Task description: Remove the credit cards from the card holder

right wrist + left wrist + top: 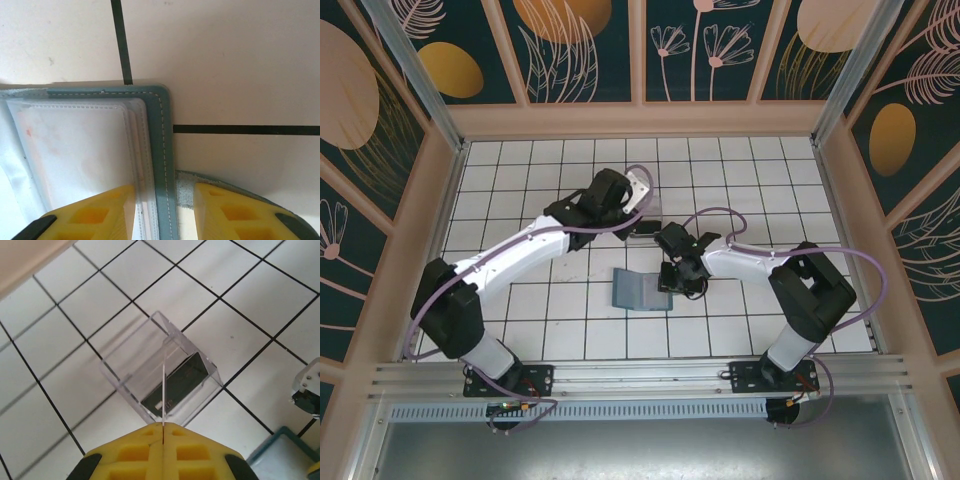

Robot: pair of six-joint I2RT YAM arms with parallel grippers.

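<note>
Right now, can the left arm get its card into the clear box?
Probably yes: the left pincer, shut on a pale card seen edge-on, hangs over the clear box with nothing between them; a dark card already lies inside.

No legible text, brand, number or sign. Dark rectangular card (176, 384) inside the clear plastic box (131, 356), far centre: small pale marks, too blurred to read.

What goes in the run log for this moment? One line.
left gripper: shut on pale card, at clear box holding dark card | right gripper: straddling card holder edge, grip unclear
</note>
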